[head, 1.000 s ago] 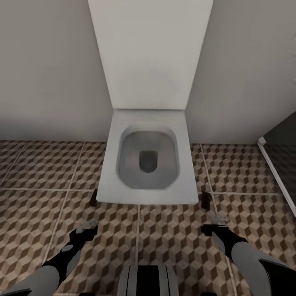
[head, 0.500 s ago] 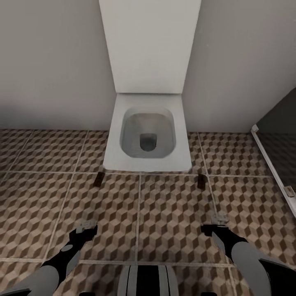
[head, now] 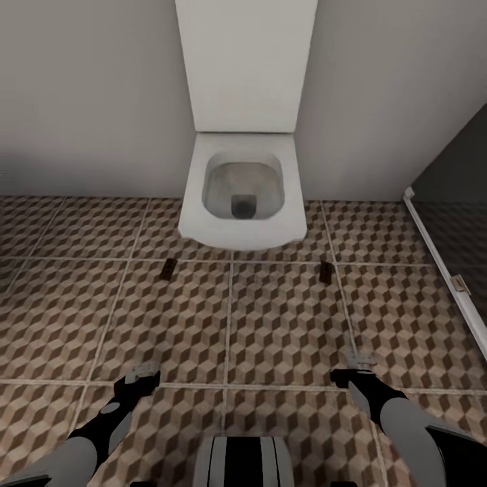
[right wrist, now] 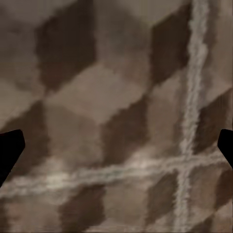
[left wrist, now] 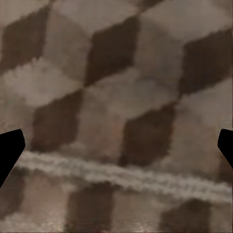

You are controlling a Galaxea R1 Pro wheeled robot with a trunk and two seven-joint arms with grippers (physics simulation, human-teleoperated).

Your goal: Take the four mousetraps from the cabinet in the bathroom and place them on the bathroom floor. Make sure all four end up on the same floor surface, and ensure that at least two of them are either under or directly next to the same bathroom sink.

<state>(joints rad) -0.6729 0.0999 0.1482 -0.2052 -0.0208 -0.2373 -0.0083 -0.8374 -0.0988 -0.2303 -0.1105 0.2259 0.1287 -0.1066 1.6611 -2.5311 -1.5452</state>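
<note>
Two mousetraps lie flat on the cube-patterned bathroom floor (head: 284, 325): one mousetrap (head: 169, 268) off the toilet's front left corner, the other mousetrap (head: 326, 272) off its front right corner. My left gripper (head: 142, 374) and right gripper (head: 356, 368) hang low over the tiles, well short of the traps. Both are open and hold nothing. In the wrist views the left gripper (left wrist: 116, 150) and the right gripper (right wrist: 116, 150) have their dark fingertips far apart over bare tile and grout. The cabinet and the sink are out of view.
A white square toilet (head: 203, 230) with its lid up stands against the pale wall straight ahead. A dark panel with a white frame (head: 436, 247) runs along the right side. Open tiled floor lies between me and the toilet.
The whole view has shifted: the toilet and both traps now sit farther away and higher in the picture, so the camera has backed off. The arms keep their pose.
</note>
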